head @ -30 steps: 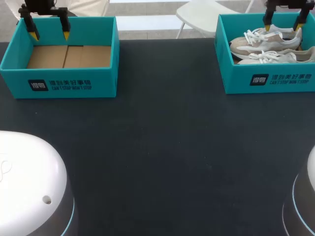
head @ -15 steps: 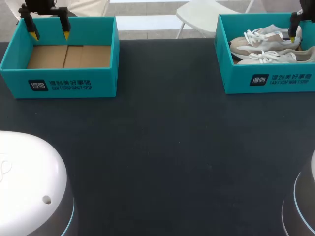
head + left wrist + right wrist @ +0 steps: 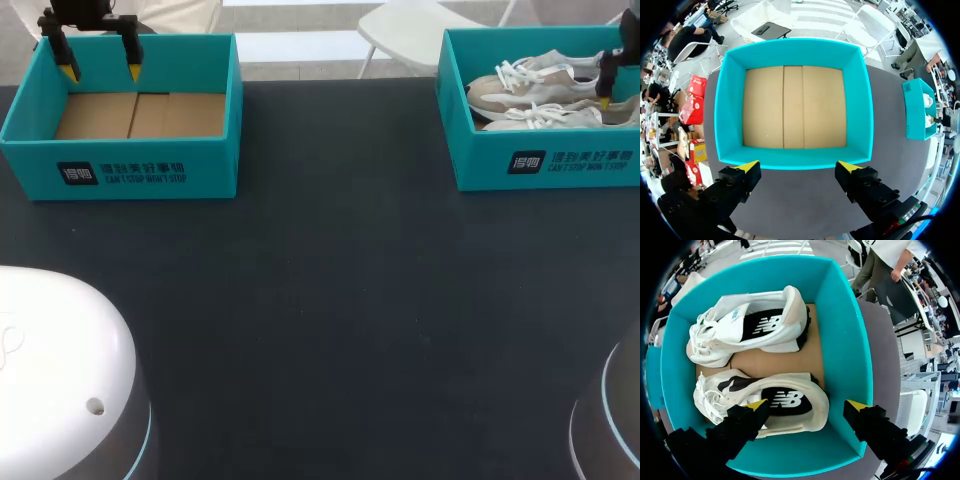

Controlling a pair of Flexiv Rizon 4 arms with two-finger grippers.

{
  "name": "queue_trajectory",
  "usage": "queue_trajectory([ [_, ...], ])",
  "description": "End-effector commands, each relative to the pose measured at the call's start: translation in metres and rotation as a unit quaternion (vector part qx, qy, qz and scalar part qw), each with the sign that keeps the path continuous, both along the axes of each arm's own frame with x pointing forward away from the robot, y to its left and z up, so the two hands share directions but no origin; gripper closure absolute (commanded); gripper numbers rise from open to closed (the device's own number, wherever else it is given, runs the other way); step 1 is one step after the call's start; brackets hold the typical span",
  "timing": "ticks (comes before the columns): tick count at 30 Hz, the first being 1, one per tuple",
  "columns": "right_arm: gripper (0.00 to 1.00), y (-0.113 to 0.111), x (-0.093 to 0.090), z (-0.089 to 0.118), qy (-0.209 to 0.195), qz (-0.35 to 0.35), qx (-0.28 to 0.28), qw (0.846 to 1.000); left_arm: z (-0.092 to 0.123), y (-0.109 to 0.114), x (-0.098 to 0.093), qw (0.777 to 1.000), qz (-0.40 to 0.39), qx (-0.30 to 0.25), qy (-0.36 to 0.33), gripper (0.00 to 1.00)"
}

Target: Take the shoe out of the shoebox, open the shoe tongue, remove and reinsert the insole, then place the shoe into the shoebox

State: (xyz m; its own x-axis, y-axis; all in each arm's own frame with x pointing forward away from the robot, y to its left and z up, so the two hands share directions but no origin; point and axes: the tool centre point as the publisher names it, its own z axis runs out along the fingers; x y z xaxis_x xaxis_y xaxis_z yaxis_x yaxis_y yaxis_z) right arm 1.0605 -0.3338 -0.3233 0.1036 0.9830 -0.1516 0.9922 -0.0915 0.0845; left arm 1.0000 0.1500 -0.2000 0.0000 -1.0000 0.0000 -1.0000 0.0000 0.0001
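Nearest, at the table's (image 3: 330, 300) near corners, sit the two white arm bases: left base (image 3: 50, 370) and right base (image 3: 610, 420). Between them and the boxes the dark table top runs bare.

Left box (image 3: 120, 175): teal, at the far left corner, open top, brown card floor showing, nothing in it. Left gripper (image 3: 100, 72) hangs above this box's near side, fingers spread wide and holding nothing. In the left wrist view the same gripper (image 3: 798, 166) has both yellow tips just short of one long wall, with the whole box ahead of it.

Right box (image 3: 545, 165): teal, at the far right corner, open top, holding two pale shoes with dark insoles. Both sit upright, toes toward the table's middle, heels toward the right edge. Near shoe (image 3: 545, 117) lies along the near wall. Far shoe (image 3: 530, 82) lies along the far wall, and a strip of card floor shows between the two in the right wrist view.

Right gripper (image 3: 807, 405): fingers apart, gripping nothing. It is low at the heel end of the near shoe (image 3: 765, 402). One tip is over that shoe's opening, the other over the box's right end wall (image 3: 847, 350). Contact with shoe or wall cannot be told. In the head view only one of its tips shows, at the near shoe's heel. Far shoe (image 3: 752, 325) lies ahead of the gripper, apart from it.
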Motion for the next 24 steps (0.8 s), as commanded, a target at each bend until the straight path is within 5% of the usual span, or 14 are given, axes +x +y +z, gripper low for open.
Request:
queue_trajectory([
  [1, 0.0, -0.004, -0.007, -0.006, -0.015, 0.001, 0.005, 1.0, 0.0, 0.0, 0.0, 1.0, 0.0, 0.0, 0.0, 0.0],
  [8, 0.0, -0.011, -0.01, -0.025, -0.012, -0.001, 0.001, 1.0, 0.0, 0.0, 0.0, 1.0, 0.0, 0.0, 0.0, 0.0],
  [10, 0.2, -0.012, -0.011, -0.031, -0.004, -0.001, -0.005, 1.0, 0.0, 0.0, 0.0, 1.0, 0.0, 0.0, 0.0, 0.0],
  [11, 0.41, -0.012, -0.012, -0.035, -0.005, 0.001, -0.012, 1.0, 0.0, 0.0, 0.0, 1.0, 0.0, 0.0, 0.0, 0.0],
  [13, 0.6, -0.012, -0.011, -0.039, -0.006, 0.003, -0.017, 1.0, 0.0, 0.0, 0.0, 1.0, 0.0, 0.0, 0.0, 0.0],
  [16, 0.76, -0.011, -0.011, -0.041, -0.005, -0.002, -0.017, 1.0, 0.0, 0.0, 0.0, 1.0, 0.0, 0.0, 0.0, 0.0],
  [20, 0.84, -0.009, -0.008, -0.04, -0.009, -0.001, -0.022, 1.0, 0.0, 0.0, 0.0, 1.0, 0.0, 0.0, 0.0, 0.0],
  [22, 1.0, -0.009, -0.007, -0.039, -0.011, 0.0, -0.03, 0.999, 0.0, 0.0, 0.0, 1.0, 0.0, 0.0, 0.0, 0.0],
  [24, 1.0, -0.009, -0.006, -0.039, -0.011, 0.0, -0.038, 0.999, 0.0, 0.0, 0.0, 1.0, 0.0, 0.0, 0.0, 0.0],
])
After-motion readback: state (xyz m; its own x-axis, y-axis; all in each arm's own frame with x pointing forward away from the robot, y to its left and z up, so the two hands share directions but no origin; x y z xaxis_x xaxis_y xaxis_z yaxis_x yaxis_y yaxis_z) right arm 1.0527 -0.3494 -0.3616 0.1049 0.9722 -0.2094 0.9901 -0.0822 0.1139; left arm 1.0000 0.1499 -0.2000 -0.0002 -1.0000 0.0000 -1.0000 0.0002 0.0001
